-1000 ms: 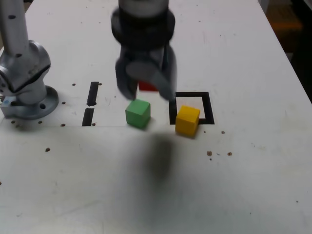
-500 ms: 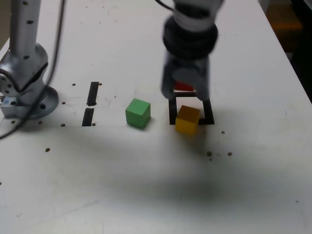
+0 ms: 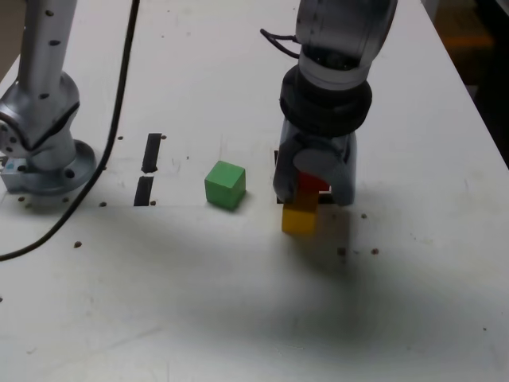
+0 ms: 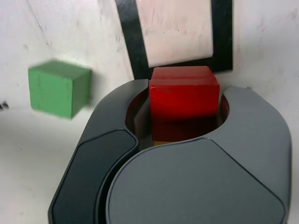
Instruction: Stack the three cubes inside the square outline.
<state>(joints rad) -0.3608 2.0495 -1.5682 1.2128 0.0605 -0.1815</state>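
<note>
**What else sits on my bench**

My work goes on over a white table (image 3: pixel 413 318), matte and a little scuffed. Two short black strips (image 3: pixel 148 169) lie on it end to end, one above the other, toward the exterior view's left. Small dark specks (image 3: pixel 356 252) are scattered across the surface, a few near the middle and others along the exterior view's left. A black cable (image 3: pixel 99 163) hangs down on that side and curves across the table to the frame's edge. At the far right corner of the exterior view, something orange-brown (image 3: pixel 465 36) shows beyond the table, too blurred to tell.
</note>
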